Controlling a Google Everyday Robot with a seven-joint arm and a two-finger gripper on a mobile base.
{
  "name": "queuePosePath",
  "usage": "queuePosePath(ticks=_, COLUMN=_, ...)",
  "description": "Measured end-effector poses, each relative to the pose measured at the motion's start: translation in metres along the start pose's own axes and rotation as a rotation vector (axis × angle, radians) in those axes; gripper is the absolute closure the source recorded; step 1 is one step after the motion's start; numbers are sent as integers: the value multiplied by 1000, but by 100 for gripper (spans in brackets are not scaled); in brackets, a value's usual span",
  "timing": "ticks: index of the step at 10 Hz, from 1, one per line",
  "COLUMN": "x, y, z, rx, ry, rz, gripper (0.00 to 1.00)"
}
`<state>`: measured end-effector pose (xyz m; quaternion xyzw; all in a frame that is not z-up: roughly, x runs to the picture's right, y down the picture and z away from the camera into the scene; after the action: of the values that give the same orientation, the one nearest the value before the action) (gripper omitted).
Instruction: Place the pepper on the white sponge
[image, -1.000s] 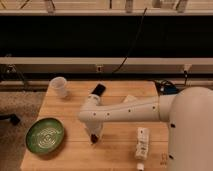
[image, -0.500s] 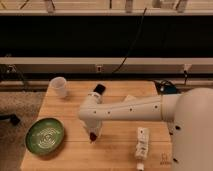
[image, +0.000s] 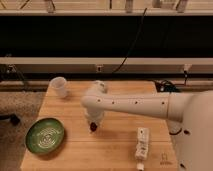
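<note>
White rounded arm (image: 135, 104), small dark dots along shell; gripper (image: 93, 126) dark-tipped.

a white robot arm (image: 135, 104) reaches left across a wooden table (image: 115, 150), its gripper (image: 93, 126) pointing down at the tabletop with something dark red at its tip, between a green plate (image: 45, 135), a white cup (image: 59, 86) and a white segmented block (image: 142, 142).

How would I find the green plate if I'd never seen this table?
Start at the wooden table and go to its near left corner, away from the white arm's pincer in the middle. The green plate lies flat there, round with pale swirly rings. The white cup and white segmented block aren't green.
</note>
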<state>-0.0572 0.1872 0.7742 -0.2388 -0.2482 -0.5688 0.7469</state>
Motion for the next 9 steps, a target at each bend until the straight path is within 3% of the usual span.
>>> queuePosePath(ticks=3, x=22, y=1, z=-11, rx=-11, ry=22, rz=19, gripper=100)
queuePosePath(ticks=6, x=52, y=25, z=-21, rx=-32, ry=33, rz=100, gripper=100)
queuePosePath(ticks=9, x=92, y=63, z=-49, rx=-39, ry=65, rz=208, gripper=100)
